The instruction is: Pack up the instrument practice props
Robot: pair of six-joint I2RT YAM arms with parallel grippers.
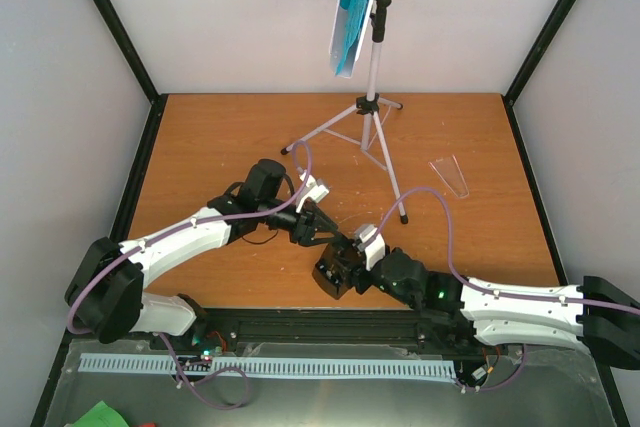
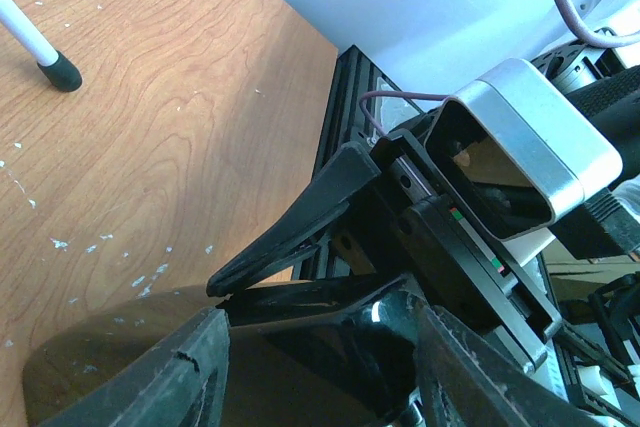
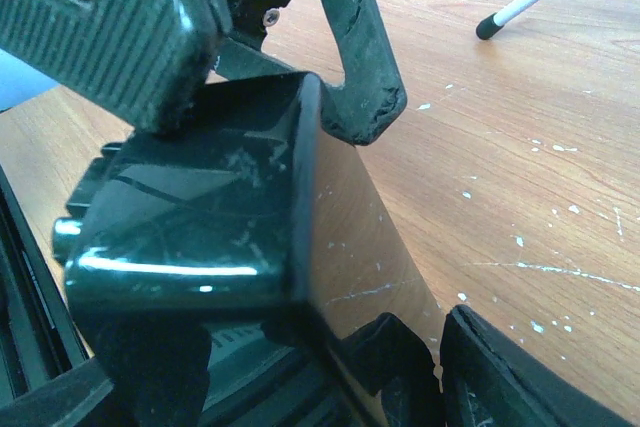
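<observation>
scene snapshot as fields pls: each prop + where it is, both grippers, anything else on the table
metronome: black, at the front middle of the table, between the two grippers
left gripper: jaws on either side of the metronome; can't tell if it is gripping
right gripper: jaws around the metronome from the opposite side; grip also unclear
music stand: upright on its tripod, back centre, no gripper near it
sheet pages: cyan, up on the stand
other: clear plastic piece, flat on the table right of the stand

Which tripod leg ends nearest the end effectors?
The longest-looking leg, slanting toward the right arm; its black foot sits well forward, the other two farther back.
</observation>
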